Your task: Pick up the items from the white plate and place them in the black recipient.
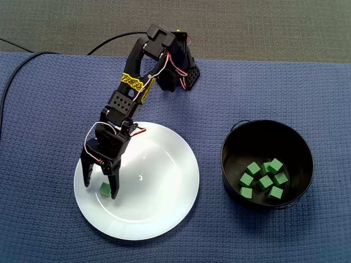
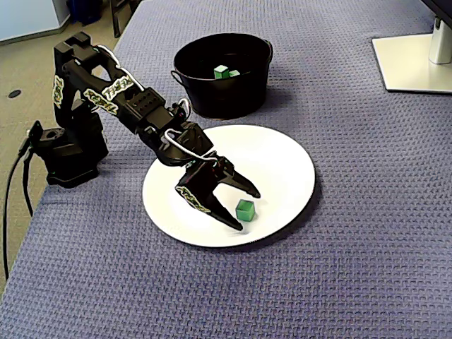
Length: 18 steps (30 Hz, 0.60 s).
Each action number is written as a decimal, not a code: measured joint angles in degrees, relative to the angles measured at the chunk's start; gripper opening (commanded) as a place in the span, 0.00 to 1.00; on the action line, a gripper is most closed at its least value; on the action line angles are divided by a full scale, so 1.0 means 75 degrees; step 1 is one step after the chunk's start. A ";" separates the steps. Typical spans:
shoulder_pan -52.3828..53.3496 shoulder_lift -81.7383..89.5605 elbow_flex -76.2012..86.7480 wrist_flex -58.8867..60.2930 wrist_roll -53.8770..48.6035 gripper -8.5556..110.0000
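Note:
One green cube (image 1: 105, 189) (image 2: 245, 209) lies near the left edge of the white plate (image 1: 159, 181) (image 2: 282, 162) as one fixed view shows it. My gripper (image 1: 100, 190) (image 2: 246, 210) is open and lowered onto the plate, one finger on each side of the cube. Neither finger visibly touches the cube. The black bucket (image 1: 227, 159) (image 2: 222, 95) stands beside the plate and holds several green cubes (image 1: 263, 178) (image 2: 222, 70).
Plate and bucket rest on a blue textured cloth (image 1: 44, 109) (image 2: 353, 247). The arm's base (image 1: 184, 71) (image 2: 67, 152) stands at the cloth's edge, with a black cable (image 1: 16, 71) running off it. A white monitor foot (image 2: 417, 63) sits at a far corner.

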 measured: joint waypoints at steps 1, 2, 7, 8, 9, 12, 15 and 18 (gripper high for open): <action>0.0000 0.0000 0.0047 -0.0035 0.0023 0.33; 0.0000 0.0000 0.0105 -0.0082 0.0047 0.33; -0.0035 0.0000 0.0504 -0.0469 0.0141 0.26; -0.0070 0.0000 0.0574 -0.0539 0.0176 0.22; -0.0105 0.0000 0.0621 -0.0586 0.0211 0.20; -0.0223 0.0000 0.0633 -0.0656 0.0316 0.11; -0.0246 0.0000 0.0668 -0.0727 0.0445 0.07; -0.0223 0.0000 0.0691 -0.0738 0.0527 0.07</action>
